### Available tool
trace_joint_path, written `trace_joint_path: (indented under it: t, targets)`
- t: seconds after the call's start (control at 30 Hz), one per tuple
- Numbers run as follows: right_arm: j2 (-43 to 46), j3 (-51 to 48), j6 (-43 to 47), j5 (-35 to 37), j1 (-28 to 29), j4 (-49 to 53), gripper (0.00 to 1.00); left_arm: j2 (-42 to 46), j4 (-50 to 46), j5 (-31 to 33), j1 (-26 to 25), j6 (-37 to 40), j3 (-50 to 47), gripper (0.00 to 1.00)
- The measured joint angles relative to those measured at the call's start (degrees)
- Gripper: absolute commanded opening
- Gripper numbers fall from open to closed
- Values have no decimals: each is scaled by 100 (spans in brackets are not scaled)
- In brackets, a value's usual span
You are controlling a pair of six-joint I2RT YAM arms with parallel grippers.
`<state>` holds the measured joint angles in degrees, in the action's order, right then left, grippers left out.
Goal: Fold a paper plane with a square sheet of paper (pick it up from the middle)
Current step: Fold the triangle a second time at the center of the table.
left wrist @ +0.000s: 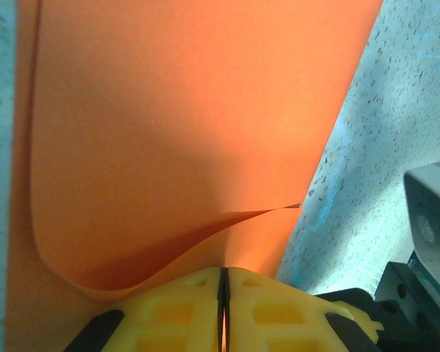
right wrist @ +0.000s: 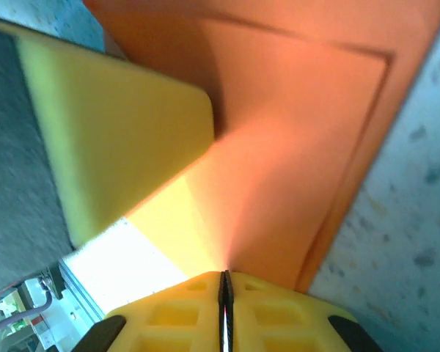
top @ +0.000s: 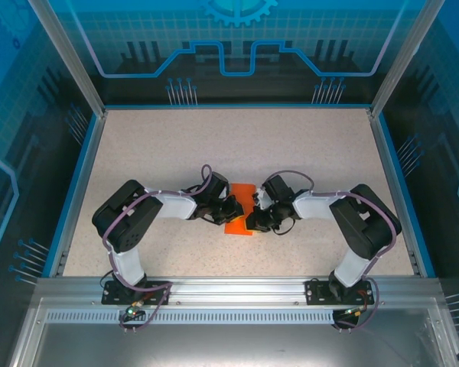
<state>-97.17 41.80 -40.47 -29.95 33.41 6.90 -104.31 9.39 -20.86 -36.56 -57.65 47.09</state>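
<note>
**Speckled tabletop, one orange sheet**

The flat, pale speckled table (top: 176, 153), edged by a blue rim, carries a thin bright orange paper sheet (top: 243, 197) near its middle (folded into overlapping layers, one flap curling upward off the surface).

Left arm (top: 130, 222), right arm (top: 363, 222): black joints, white links, purple cables (top: 206, 170); black bases on rail (top: 229, 289); yellow gridded fingers (left wrist: 183, 312).

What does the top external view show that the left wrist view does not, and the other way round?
Top external: the whole table, with the left gripper and right gripper meeting at the orange paper. Left wrist: the left gripper's yellow fingers nearly closed at the paper's edge, with one layer curling up. Shared: the orange paper on the speckled table.
</note>
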Motion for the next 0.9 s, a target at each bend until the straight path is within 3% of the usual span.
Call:
trace_joint_path:
  t: [0.9]
  targets:
    - [664,-573,168,7,2,201,11,0,-9,4,-4,2,2,11]
